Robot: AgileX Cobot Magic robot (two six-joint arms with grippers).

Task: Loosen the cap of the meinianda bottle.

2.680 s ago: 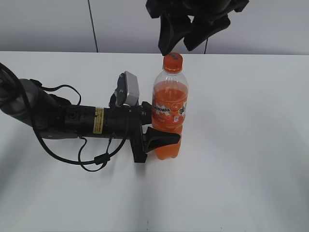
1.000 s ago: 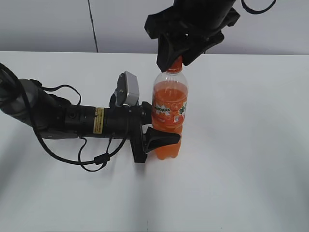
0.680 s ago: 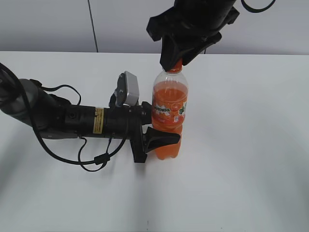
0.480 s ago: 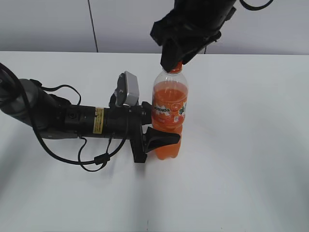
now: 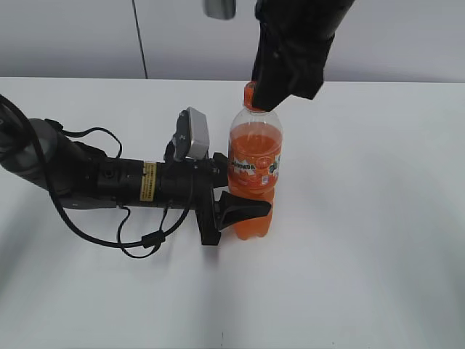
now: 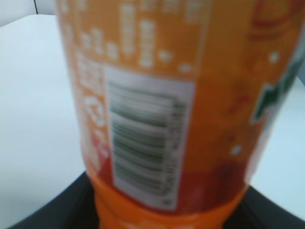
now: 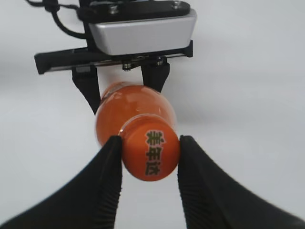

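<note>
As the meinianda bottle (image 5: 254, 174) stands upright on the white table (image 5: 363, 218), left gripper (image 5: 232, 195) clamped round its lower body, left wrist: blurred label close-up, right wrist: right gripper (image 7: 148, 151) pinching the cap (image 7: 150, 153).

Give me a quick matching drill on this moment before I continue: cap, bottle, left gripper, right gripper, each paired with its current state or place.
Column A
1. cap
2. meinianda bottle
3. left gripper
4. right gripper
5. table

Column B
a. bare white surface under everything
b. jaws clamped around the lower body of the bottle
c. upright, filled with orange drink
d. orange, pinched from both sides
e. comes from above, jaws closed on the cap

Pairs: 1-d, 2-c, 3-b, 4-e, 5-a
</note>
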